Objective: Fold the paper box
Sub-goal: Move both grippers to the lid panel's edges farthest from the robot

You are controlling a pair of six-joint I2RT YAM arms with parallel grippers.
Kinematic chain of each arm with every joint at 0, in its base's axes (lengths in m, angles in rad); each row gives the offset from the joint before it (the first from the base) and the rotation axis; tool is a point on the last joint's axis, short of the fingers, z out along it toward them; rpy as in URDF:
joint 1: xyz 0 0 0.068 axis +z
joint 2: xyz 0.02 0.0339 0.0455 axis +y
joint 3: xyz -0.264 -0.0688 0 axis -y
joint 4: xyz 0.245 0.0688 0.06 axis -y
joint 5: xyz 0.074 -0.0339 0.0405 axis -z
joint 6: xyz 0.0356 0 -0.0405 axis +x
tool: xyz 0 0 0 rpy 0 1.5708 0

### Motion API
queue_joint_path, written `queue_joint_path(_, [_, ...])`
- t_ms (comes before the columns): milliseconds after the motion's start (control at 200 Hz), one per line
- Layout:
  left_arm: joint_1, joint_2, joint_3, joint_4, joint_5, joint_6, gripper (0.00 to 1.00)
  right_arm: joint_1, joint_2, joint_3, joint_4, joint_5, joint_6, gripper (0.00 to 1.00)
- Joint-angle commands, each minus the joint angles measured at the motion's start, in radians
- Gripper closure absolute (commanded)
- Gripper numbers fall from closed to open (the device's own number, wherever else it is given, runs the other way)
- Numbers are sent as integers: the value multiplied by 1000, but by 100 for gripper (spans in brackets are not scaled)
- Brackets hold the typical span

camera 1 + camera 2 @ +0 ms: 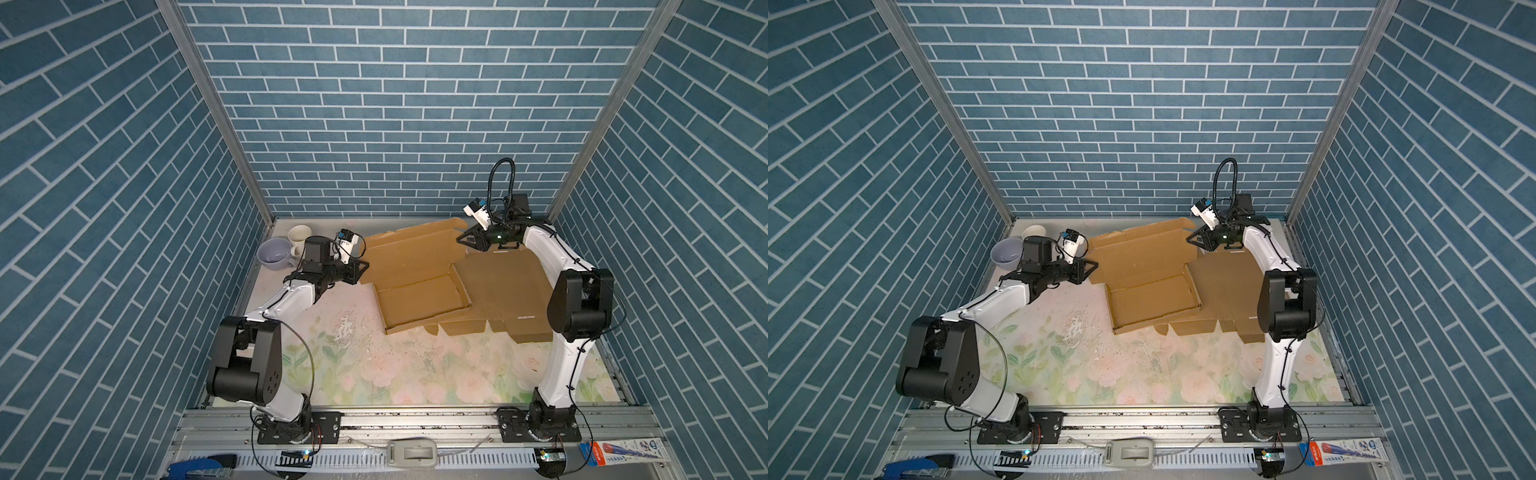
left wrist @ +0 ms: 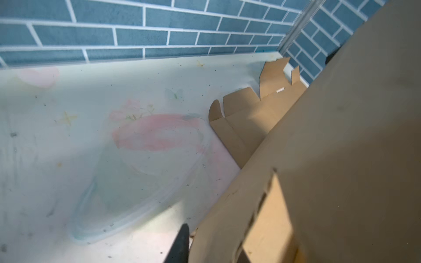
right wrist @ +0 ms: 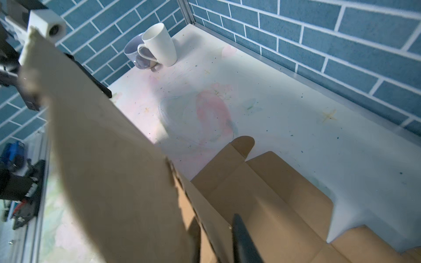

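Top views, both, for placement: finding the paper box [image 1: 419, 291] opened out around 1 o'clock on the tabletop [image 1: 374, 374], with its shallow tray toward the centre, loose flaps trailing to 3 and 5 o'clock, and a broad far panel raised at 12. Closing on that panel from both ends: left gripper [image 1: 362, 266] at its 9 o'clock edge, right gripper [image 1: 462, 241] at its 3 o'clock edge. Jaws narrow on both sides, closing around cardboard. Confirmed in the right wrist view by a dark finger [image 3: 243, 236] set beside the sheet. Probably likewise in the left wrist view, though with only one finger [image 2: 182, 241] clear beside a blurred board edge.

Risking a tear first: from moving the two ends at unequal pace or height, twisting the panel and ripping along the slotted cuts next to the jaws.

Risking a slip next: from pinching so near the edge, with little board inside the grip and a sharp swing enough to free one end and drop the panel flat.

Risking a drag as well: from lifting with nothing pinning the tray, hauling the whole blank toward 12 o'clock or skewing it off the scored line, ending in a crooked wall.

Minding also the white mug [image 1: 298, 237] and lilac cup [image 1: 272, 253] at 11 o'clock, just beside the left wrist. Likely to be knocked by any outward swing there.
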Motion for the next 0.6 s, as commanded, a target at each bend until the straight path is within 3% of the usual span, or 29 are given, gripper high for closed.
queue_joint_path(0, [-5, 7, 2, 45, 6, -3, 85, 6, -61, -70, 71, -10, 4, 89])
queue_joint_path(120, [-14, 5, 13, 65, -18, -18, 91, 8, -132, -193, 228, 22, 92, 100])
queue_joint_path(310, [-35, 27, 66, 112, -79, -45, 95, 23, -279, -430, 540, 110, 266, 100])
queue_joint_path(475, [-75, 84, 107, 199, -159, -101, 96, 67, -376, -599, 772, 373, 407, 100])
queue_joint_path(595, [-133, 116, 107, 303, -217, -128, 97, 150, -433, -717, 948, 648, 501, 100])
